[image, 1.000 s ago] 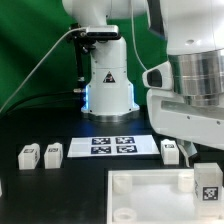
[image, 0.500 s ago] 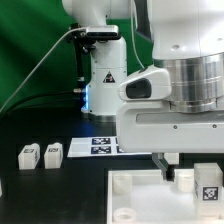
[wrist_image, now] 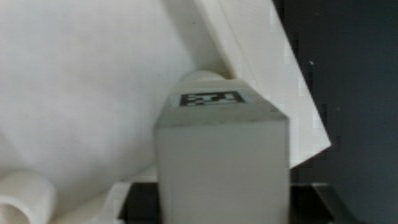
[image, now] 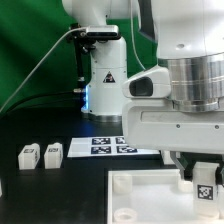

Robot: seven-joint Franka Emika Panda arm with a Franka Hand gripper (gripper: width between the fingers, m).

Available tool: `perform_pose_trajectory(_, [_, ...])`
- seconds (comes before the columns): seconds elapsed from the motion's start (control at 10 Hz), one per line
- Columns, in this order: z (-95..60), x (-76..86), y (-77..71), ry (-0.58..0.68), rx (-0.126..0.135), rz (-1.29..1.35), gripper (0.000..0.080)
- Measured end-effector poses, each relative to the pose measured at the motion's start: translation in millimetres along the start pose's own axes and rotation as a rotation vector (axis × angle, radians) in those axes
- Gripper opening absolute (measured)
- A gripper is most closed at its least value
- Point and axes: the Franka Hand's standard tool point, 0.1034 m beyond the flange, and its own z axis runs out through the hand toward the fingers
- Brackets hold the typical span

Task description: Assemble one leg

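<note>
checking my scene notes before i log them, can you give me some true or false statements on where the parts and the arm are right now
1. Two legs lie side by side on the black table at the exterior view's left. True.
2. The marker board lies on top of the large white piece. False: it lies flat on the table, behind that piece.
3. The leg in the middle of the wrist view shows a marker tag on one face. True.
4. The arm hangs over the two legs. False: it is at the exterior view's right, close to a tagged leg at the large white piece's right corner.
</note>
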Motion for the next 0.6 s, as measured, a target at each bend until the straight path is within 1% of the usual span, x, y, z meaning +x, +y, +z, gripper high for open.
perform_pose_trajectory(0.2, [0.5,-0.1,1.0,-0.003,0.0,0.168,0.0291])
perform_pose_trajectory(0.3, [1.5,0.2,3.1,-0.014,0.007,0.349,0.0291])
perform_pose_trajectory(0.4, [1.8,0.9,5.6,-0.031,0.023,0.514,0.0291])
perform_pose_trajectory(0.5, [2.4,-0.9,6.7,-0.053,0.04,0.758,0.0291])
perform_pose_trajectory(0.6, [2.7,-3.3,6.6,-0.067,0.061,0.941,0.0291])
